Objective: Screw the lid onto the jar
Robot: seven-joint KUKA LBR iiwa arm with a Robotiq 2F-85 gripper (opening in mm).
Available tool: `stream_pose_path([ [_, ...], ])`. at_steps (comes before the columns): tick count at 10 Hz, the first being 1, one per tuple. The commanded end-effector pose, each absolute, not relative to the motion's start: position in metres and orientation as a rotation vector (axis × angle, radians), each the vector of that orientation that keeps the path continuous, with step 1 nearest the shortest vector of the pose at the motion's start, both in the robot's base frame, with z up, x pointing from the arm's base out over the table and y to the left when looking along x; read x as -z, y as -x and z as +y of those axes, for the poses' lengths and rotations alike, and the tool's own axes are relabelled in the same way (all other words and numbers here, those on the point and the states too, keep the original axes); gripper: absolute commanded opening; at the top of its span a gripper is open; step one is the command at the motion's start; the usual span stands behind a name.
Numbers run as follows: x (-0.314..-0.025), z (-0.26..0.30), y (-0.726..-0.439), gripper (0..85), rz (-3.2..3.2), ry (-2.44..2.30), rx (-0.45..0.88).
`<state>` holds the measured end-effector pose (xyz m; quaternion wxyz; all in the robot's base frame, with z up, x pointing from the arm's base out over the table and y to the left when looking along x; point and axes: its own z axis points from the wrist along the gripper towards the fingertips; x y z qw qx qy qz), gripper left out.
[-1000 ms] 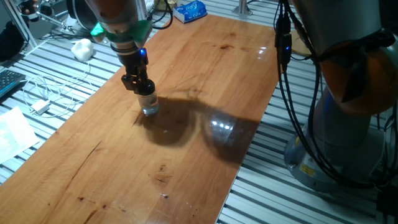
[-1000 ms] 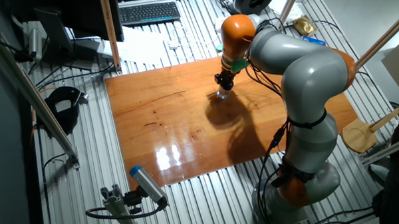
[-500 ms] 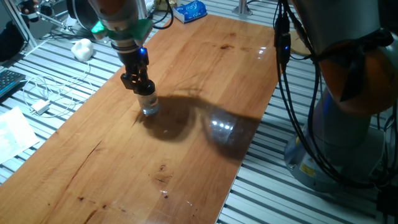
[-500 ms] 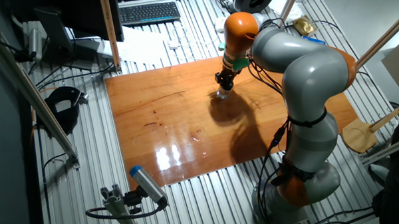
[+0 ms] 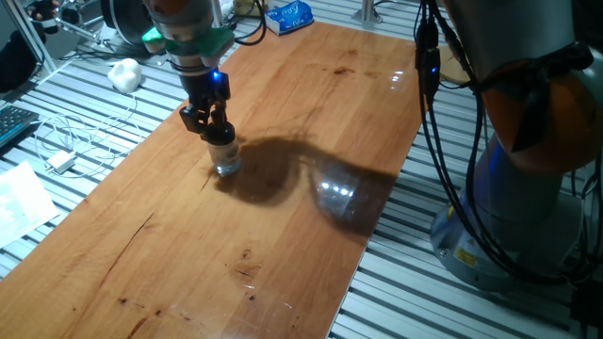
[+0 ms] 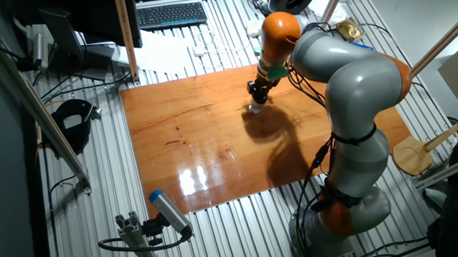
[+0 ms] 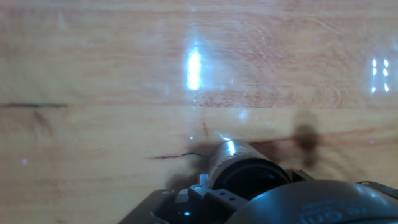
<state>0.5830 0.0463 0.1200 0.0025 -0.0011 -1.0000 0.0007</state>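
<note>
The small clear glass jar (image 5: 227, 162) stands upright on the wooden table (image 5: 320, 104), toward its left side. On top of it sits the black lid (image 5: 220, 136), and my gripper (image 5: 207, 121) reaches straight down from above, shut on that lid. From the other fixed view the gripper (image 6: 256, 93) hides most of the lid, with the jar (image 6: 255, 109) just below it. In the hand view a glinting round jar (image 7: 227, 151) with the dark lid (image 7: 252, 178) shows low in the picture, partly hidden by the hand's body.
A white lumpy object (image 5: 123, 72) and loose cables (image 5: 71, 141) lie off the table's left edge. A blue packet (image 5: 288, 16) lies beyond the far end. The arm's base (image 5: 528, 188) stands to the right. A keyboard (image 6: 170, 14) is behind the table.
The hand has turned a little about its vertical axis while staying on the lid, and the arm's shadow has shifted slightly. The jar stays where it was.
</note>
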Motion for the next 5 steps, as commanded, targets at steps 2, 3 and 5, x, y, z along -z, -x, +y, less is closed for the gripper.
stream_pose_path([
  [2,-0.1197,0.0467,-0.5822,34.0,-3.13,0.126,0.014],
  [3,-0.1194,0.0467,-0.5819,34.0,-3.124,0.176,0.02],
  [5,-0.1193,0.0466,-0.5814,34.0,-3.113,0.296,0.044],
])
